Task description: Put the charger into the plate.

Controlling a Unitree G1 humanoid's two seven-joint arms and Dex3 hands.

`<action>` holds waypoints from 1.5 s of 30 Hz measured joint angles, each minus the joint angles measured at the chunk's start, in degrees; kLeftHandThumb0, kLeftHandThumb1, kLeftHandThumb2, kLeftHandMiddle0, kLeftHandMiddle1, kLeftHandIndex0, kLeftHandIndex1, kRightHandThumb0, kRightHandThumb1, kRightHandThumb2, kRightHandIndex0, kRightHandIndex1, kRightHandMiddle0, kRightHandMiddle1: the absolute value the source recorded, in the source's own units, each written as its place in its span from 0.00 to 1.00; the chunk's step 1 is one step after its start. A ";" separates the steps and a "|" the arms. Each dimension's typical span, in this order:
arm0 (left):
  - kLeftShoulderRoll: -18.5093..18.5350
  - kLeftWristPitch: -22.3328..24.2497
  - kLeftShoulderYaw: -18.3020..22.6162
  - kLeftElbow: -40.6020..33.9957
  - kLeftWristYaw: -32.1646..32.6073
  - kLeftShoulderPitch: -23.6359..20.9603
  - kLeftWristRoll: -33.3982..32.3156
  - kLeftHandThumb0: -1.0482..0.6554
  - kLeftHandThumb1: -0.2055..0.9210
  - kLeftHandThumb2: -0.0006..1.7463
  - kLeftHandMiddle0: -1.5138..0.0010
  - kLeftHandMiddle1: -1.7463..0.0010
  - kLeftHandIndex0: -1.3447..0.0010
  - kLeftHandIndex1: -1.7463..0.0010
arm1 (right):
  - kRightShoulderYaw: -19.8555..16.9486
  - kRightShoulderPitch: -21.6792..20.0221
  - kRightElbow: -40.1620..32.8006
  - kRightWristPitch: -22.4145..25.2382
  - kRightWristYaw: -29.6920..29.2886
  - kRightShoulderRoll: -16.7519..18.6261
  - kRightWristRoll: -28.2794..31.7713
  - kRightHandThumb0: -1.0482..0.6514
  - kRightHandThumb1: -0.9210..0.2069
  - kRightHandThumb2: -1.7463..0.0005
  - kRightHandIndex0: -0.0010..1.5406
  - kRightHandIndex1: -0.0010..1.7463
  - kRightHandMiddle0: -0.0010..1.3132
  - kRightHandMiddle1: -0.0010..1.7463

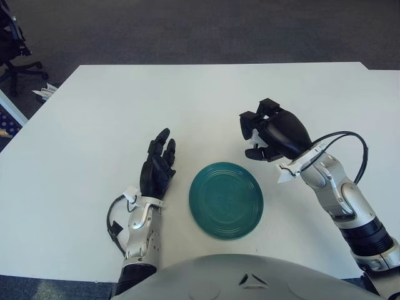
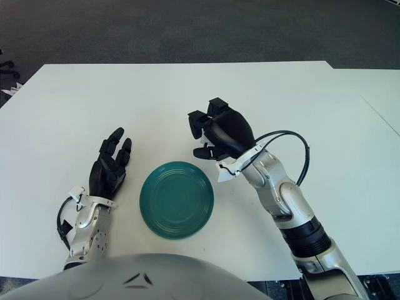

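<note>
My right hand (image 1: pixel 265 132) hangs at one o'clock of the green plate (image 1: pixel 225 200), fingers curled over a small white piece (apparently the charger (image 1: pixel 255 152), mostly hidden). Left hand (image 1: pixel 159 166), open, at nine o'clock. Risk: letting go early drops it short of the rim.

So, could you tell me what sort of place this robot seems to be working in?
Probably an office or lab: a plain white table stands on grey carpet, and a wheeled office chair shows at the far left.
</note>
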 measured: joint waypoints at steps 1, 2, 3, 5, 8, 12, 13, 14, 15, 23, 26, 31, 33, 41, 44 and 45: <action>0.00 -0.03 -0.03 0.00 0.00 0.00 0.07 0.00 1.00 0.59 0.87 1.00 0.96 0.61 | 0.34 0.00 -0.44 0.04 0.77 0.31 -0.10 0.34 0.51 0.26 0.79 1.00 0.45 1.00; -0.01 -0.08 -0.06 0.00 0.00 0.00 0.12 0.00 1.00 0.59 0.87 1.00 0.96 0.61 | 0.73 0.00 -0.97 0.23 1.59 0.60 -0.32 0.34 0.51 0.27 0.80 1.00 0.45 1.00; -0.02 -0.15 -0.08 0.00 0.00 0.01 0.18 0.00 1.00 0.59 0.87 1.00 0.96 0.61 | 1.27 -0.01 -1.62 0.63 2.68 1.11 -0.68 0.34 0.51 0.27 0.80 1.00 0.45 1.00; -0.02 -0.27 -0.11 0.01 0.00 0.03 0.23 0.00 1.00 0.59 0.87 1.00 0.96 0.61 | 2.52 0.00 -2.79 1.19 4.69 2.07 -1.54 0.34 0.51 0.26 0.80 1.00 0.45 1.00; -0.04 -0.38 -0.25 0.04 0.02 0.04 0.30 0.00 1.00 0.59 0.87 1.00 0.96 0.61 | 4.63 0.05 -4.55 2.30 7.82 3.83 -2.33 0.34 0.49 0.28 0.79 1.00 0.44 1.00; -0.08 -0.57 -1.01 0.03 0.21 0.14 0.74 0.00 1.00 0.59 0.87 1.00 0.97 0.61 | 7.44 0.89 -7.47 4.38 13.41 6.12 -3.15 0.35 0.45 0.31 0.75 1.00 0.41 1.00; -0.08 -0.66 -1.22 0.02 0.28 0.19 0.85 0.00 1.00 0.59 0.87 1.00 0.97 0.61 | 7.92 1.22 -8.13 4.25 14.21 6.31 -3.66 0.35 0.44 0.33 0.73 1.00 0.40 1.00; -0.08 -0.80 -1.38 0.01 0.34 0.24 0.96 0.00 1.00 0.59 0.87 1.00 0.97 0.61 | 8.23 1.53 -8.74 3.90 14.51 6.22 -4.08 0.36 0.43 0.33 0.72 1.00 0.40 1.00; -0.08 -0.93 -1.48 0.00 0.40 0.29 1.00 0.00 1.00 0.59 0.87 1.00 0.97 0.61 | 8.35 1.86 -9.33 3.31 14.55 5.98 -4.45 0.36 0.41 0.35 0.71 1.00 0.38 1.00; -0.10 -1.62 -2.59 -0.12 1.45 0.92 1.55 0.00 1.00 0.59 0.87 1.00 0.97 0.61 | 6.94 4.60 -11.79 -2.29 13.87 2.93 -3.92 0.37 0.33 0.42 0.64 1.00 0.33 1.00; -0.10 -1.78 -3.04 -0.15 1.66 1.08 1.76 0.00 1.00 0.59 0.87 1.00 0.97 0.61 | 6.33 5.28 -11.60 -3.57 13.22 2.57 -3.72 0.38 0.32 0.43 0.63 1.00 0.32 1.00; -0.10 -1.85 -3.68 -0.22 2.37 1.14 2.23 0.00 1.00 0.59 0.87 1.00 0.97 0.61 | 6.33 5.35 -10.37 -5.65 12.00 2.60 -3.70 0.38 0.32 0.43 0.64 1.00 0.32 1.00; -0.10 -1.90 -3.82 -0.24 2.54 1.14 2.26 0.00 1.00 0.59 0.87 1.00 0.97 0.61 | 6.42 5.46 -10.03 -5.93 12.12 2.60 -3.68 0.37 0.32 0.42 0.64 1.00 0.33 1.00; -0.08 -2.08 -4.41 -0.23 3.11 1.18 2.36 0.00 1.00 0.59 0.87 1.00 0.97 0.61 | 6.90 6.18 -10.00 -5.43 15.62 2.78 -3.67 0.37 0.35 0.40 0.65 1.00 0.35 1.00; -0.07 -2.23 -4.49 -0.23 3.30 1.22 2.38 0.00 1.00 0.59 0.87 1.00 0.97 0.61 | 7.01 6.74 -9.99 -5.25 16.85 2.71 -3.74 0.36 0.38 0.37 0.67 1.00 0.36 1.00; -0.07 -2.27 -4.51 -0.23 3.36 1.25 2.39 0.00 1.00 0.59 0.87 1.00 0.97 0.61 | 7.04 6.78 -9.98 -5.22 17.36 2.63 -3.74 0.36 0.39 0.37 0.68 1.00 0.37 1.00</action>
